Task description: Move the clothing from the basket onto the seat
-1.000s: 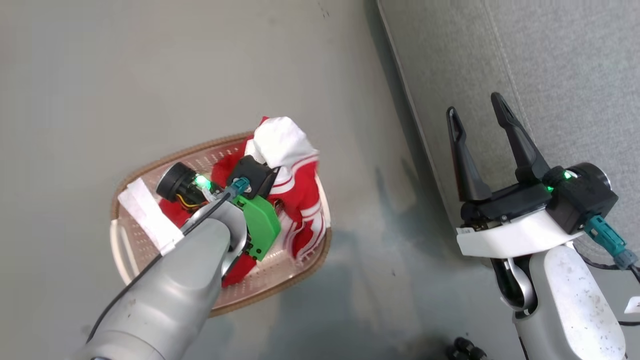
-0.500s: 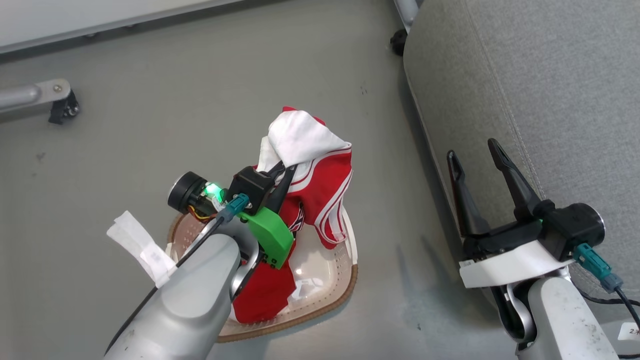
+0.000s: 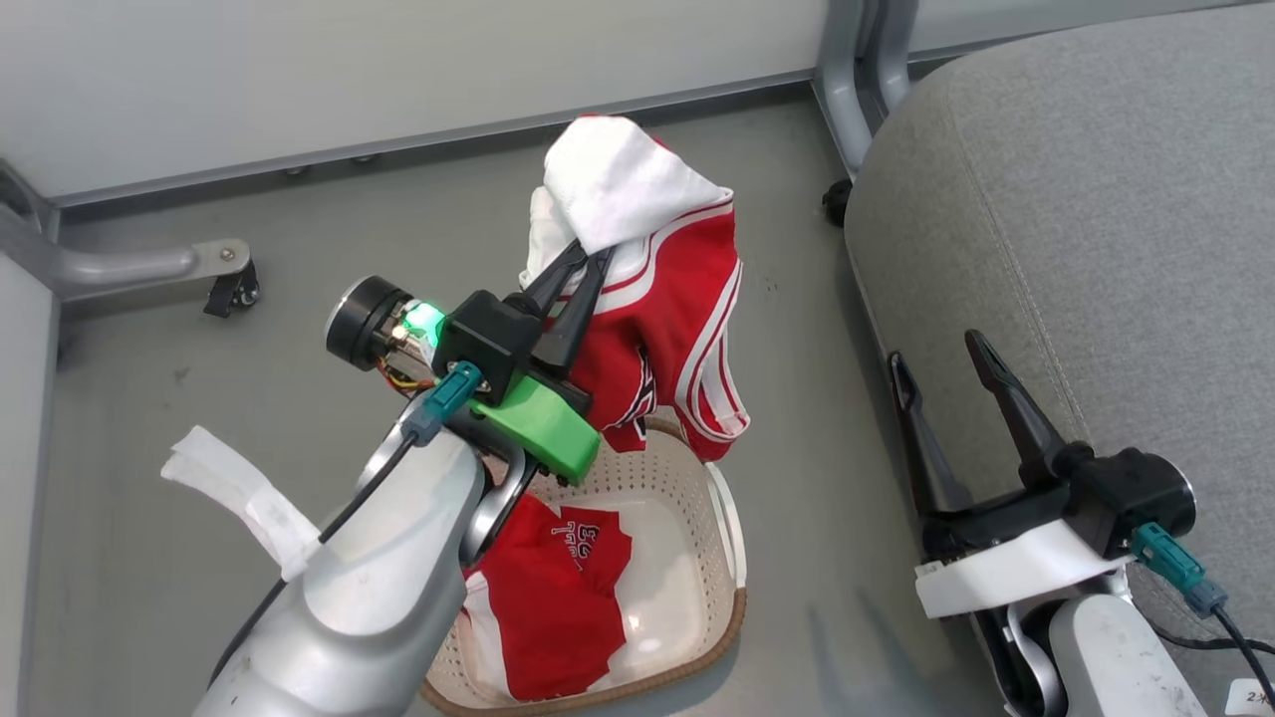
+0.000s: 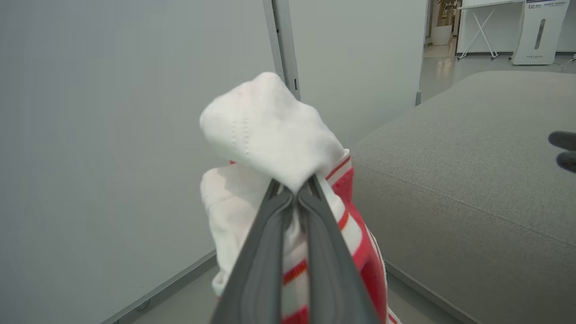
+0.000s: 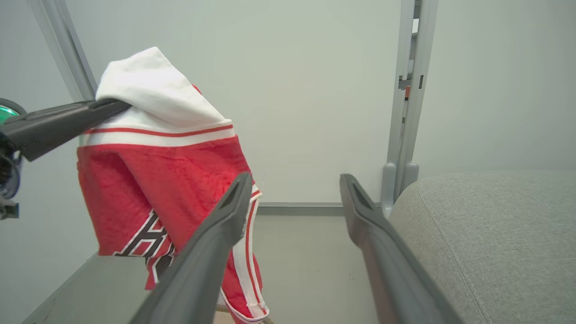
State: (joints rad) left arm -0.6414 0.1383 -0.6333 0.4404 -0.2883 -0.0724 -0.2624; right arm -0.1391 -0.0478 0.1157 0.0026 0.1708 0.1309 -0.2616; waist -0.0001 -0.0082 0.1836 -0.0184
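My left gripper [image 3: 590, 257] is shut on the red-and-white garment [image 3: 662, 299], pinching its white panel [image 4: 270, 130]. That garment hangs in the air above the basket [image 3: 712, 498], its striped hem just over the far rim. A second, mostly red garment [image 3: 558, 597] with white lettering lies inside the basket. The grey seat [image 3: 1076, 229] stands to the right. My right gripper [image 3: 936, 354] is open and empty beside the seat's left edge. In the right wrist view the held garment [image 5: 157, 180] hangs to the left of my right gripper [image 5: 294, 180].
A pale wall with a grey metal post [image 3: 857, 60] runs along the back. A wheeled metal leg [image 3: 149, 264] juts out at the far left. A strip of white tape [image 3: 239, 493] hangs from my left forearm. Bare grey floor lies between basket and seat.
My left gripper has lifted the red-and-white garment up out of the basket, uncovering the second red garment inside. The head camera has tilted upward, so the whole scene has shifted.
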